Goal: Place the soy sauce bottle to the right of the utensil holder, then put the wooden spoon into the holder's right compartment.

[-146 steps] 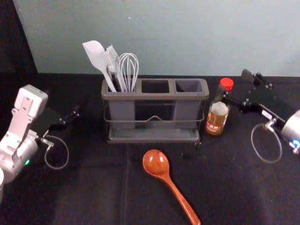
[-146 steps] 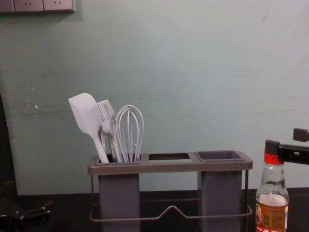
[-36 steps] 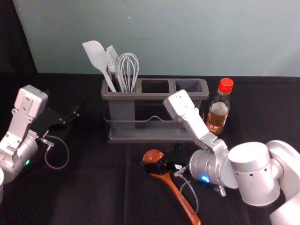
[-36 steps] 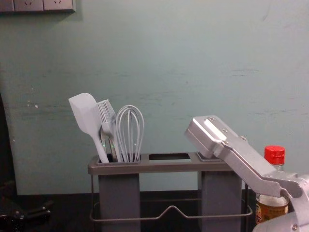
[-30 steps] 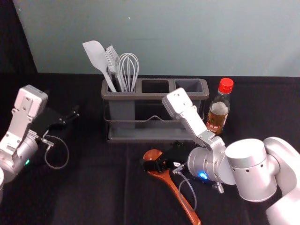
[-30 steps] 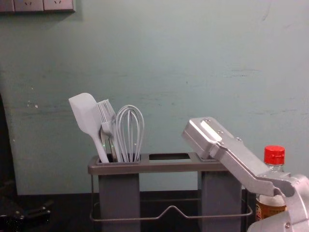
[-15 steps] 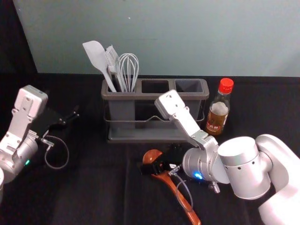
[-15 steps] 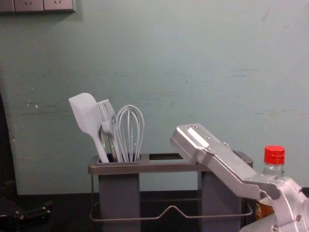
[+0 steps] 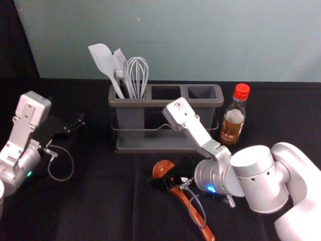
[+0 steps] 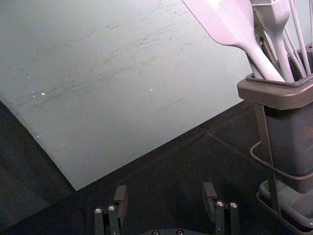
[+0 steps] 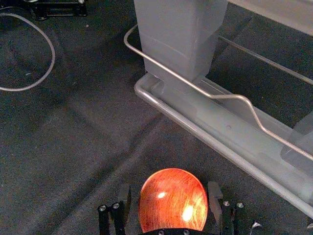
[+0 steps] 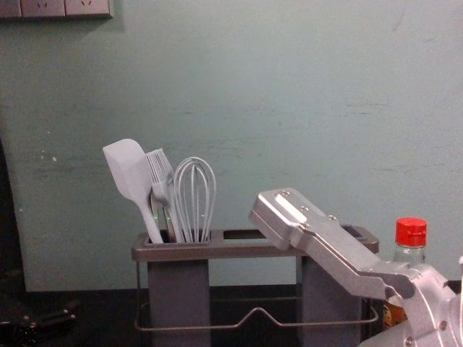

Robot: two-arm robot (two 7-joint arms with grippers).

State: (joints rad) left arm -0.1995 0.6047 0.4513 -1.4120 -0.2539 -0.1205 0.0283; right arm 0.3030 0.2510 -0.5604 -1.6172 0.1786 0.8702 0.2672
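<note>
Right claw (image 9: 168, 172): released, around wooden spoon (image 9: 161, 167) bowl | glossy, reddish-brown | left claw (image 9: 69, 108): released, left

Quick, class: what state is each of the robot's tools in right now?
Left tool: open, empty, left of the holder.
Right tool: open, at the bowl of the wooden spoon, not gripping it.

Likely a lab: robot arms (image 9: 261, 181), black cloth (image 9: 90, 206), scuffed wall (image 12: 289, 130).
</note>
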